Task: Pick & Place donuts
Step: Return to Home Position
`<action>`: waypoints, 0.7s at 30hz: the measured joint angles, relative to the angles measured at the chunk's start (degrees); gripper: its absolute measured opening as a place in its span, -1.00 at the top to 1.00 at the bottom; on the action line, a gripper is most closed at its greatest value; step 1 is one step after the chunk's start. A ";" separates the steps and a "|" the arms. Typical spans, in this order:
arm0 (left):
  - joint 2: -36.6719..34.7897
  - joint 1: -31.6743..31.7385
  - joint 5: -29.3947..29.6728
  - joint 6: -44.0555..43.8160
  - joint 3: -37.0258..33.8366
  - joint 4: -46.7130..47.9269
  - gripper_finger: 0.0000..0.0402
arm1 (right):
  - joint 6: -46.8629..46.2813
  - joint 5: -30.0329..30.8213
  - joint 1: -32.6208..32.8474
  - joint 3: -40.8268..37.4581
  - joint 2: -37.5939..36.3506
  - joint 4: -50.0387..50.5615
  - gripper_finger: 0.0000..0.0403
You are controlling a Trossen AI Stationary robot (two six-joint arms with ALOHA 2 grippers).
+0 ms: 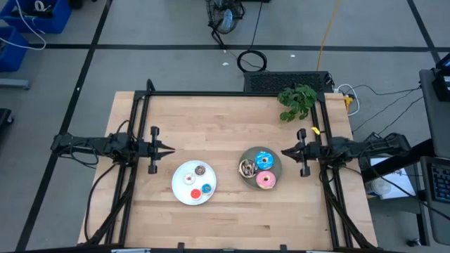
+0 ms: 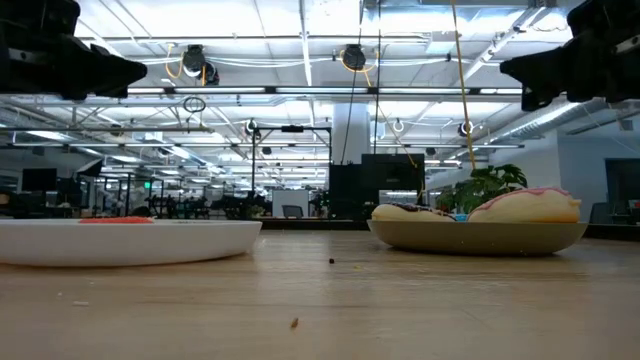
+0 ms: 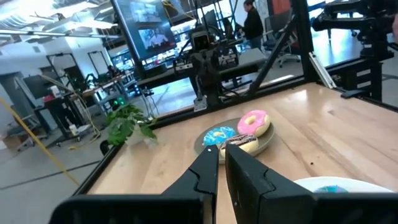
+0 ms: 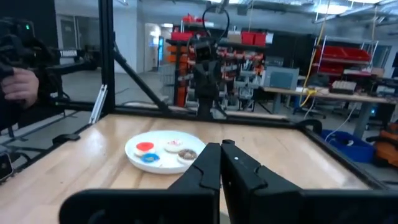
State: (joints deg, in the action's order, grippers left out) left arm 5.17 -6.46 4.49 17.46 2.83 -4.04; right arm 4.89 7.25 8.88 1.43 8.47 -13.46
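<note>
The white plate (image 1: 178, 194) lies on the table's near left part and carries four small rings: brown (image 1: 200, 170), white (image 1: 188, 178), red (image 1: 195, 193) and blue (image 1: 207, 188). To its right the grey plate (image 1: 277, 169) bears the sprinkled chocolate donut (image 1: 247, 167), the blue sprinkled one (image 1: 264, 159) and the pink one (image 1: 266, 180). My left gripper (image 1: 173, 149) hovers shut above the table, left of and beyond the white plate. My right gripper (image 1: 283, 151) hovers shut just past the grey plate's right rim. The two point at each other.
A small green plant (image 1: 297, 100) stands at the far right corner. A black frame (image 1: 211, 94) runs along the far and side edges. Bare wood lies between the plates and the far edge. In the right wrist view a person's hand (image 4: 18, 81) shows beyond the table's left side.
</note>
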 joint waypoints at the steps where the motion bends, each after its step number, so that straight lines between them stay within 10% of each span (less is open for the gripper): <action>1: 0.00 0.00 0.00 0.03 0.00 -0.01 0.82 | 0.15 0.01 0.00 0.03 -0.59 0.10 1.00; 21: 0.00 0.00 1.14 -0.97 -0.02 2.48 0.82 | -0.72 0.17 -0.29 -0.56 -8.35 10.45 1.00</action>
State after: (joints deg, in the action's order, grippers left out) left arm 5.17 -6.46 5.63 16.49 2.81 -1.55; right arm 4.16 7.42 8.60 0.86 0.12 -3.01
